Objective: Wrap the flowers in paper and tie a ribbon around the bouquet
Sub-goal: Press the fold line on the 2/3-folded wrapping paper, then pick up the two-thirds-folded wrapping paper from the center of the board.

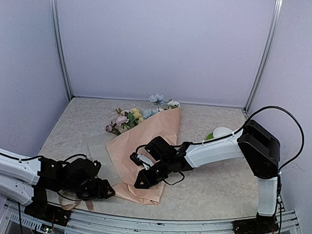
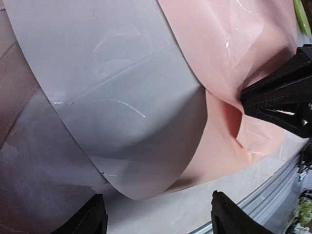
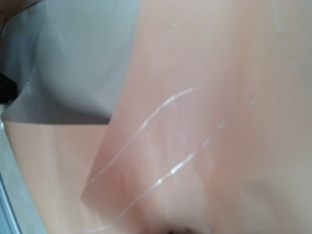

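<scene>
The flowers lie at the back of the table, their blooms sticking out of the upper end of the peach-pink paper. The paper is folded over them in a long cone that runs down towards the near edge. My right gripper sits on the lower part of the paper. The left wrist view shows the right gripper with its jaws pinched on a fold of the paper. My left gripper is open just in front of the sheet's low corner, with nothing between its fingers. A beige strip at the left, probably the ribbon, is partly covered.
A pale grey sheet lies beside and under the paper's left edge. A white and green object sits behind the right arm. The metal rail of the table's near edge runs close under the left gripper.
</scene>
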You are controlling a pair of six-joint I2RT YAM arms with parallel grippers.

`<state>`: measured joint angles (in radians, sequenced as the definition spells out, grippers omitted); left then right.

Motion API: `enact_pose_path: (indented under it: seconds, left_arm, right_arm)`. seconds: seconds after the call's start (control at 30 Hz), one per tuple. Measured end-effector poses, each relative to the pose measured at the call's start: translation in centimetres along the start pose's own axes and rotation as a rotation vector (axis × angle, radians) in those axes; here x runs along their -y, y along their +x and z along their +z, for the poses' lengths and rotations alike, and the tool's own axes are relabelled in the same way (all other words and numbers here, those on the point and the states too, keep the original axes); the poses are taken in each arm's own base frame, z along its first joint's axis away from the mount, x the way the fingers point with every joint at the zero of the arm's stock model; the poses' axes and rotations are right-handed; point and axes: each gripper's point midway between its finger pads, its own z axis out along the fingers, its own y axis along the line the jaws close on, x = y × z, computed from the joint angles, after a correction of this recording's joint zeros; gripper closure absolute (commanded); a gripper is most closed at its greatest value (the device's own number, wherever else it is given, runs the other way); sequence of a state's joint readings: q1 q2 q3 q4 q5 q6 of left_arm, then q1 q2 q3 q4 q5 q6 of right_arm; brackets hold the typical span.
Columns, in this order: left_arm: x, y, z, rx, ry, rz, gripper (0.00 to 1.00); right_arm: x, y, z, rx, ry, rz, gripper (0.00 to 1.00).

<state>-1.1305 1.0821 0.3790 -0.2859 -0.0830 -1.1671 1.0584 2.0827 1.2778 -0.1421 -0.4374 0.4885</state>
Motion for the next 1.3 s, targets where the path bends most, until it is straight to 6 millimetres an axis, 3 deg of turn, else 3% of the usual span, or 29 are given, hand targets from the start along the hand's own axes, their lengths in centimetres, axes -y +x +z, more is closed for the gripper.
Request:
enact_pose_path:
  seconds: [0.17, 0.6, 0.7, 0.83, 0.9, 1.1, 1.3]
  left_arm:
    - [0.6, -0.6, 0.1, 0.047, 0.129, -0.118, 0.34]
    - [2.7, -1.2, 1.4, 0.037, 0.174, -0.206, 0.35]
    - [2.9, -0.6, 0.5, 0.040, 0.168, -0.236, 0.35]
    - [5.3, 0.2, -2.1, 0.047, 0.238, -0.257, 0.34]
    - [5.9, 0.2, -2.3, 0.047, 0.246, -0.275, 0.32]
    - [3.9, 0.9, 0.2, 0.026, 0.122, -0.313, 0.26]
    - [3.0, -0.2, 0.0, 0.074, 0.119, -0.424, 0.29]
  right_arm:
    - [0.0, 0.0, 0.0, 0.000, 0.001, -0.008, 0.88]
    - [0.0, 0.0, 0.0, 0.001, 0.003, -0.012, 0.88]
    - [0.0, 0.0, 0.0, 0.000, 0.003, -0.013, 0.88]
    - [-0.3, 0.2, 0.1, -0.005, 0.003, -0.018, 0.88]
    - [-0.2, 0.1, 0.1, -0.004, 0.007, -0.020, 0.88]
    - [-0.3, 0.2, 0.2, -0.006, 0.008, -0.024, 0.88]
    - [-0.3, 0.2, 0.2, -0.006, 0.008, -0.024, 0.89]
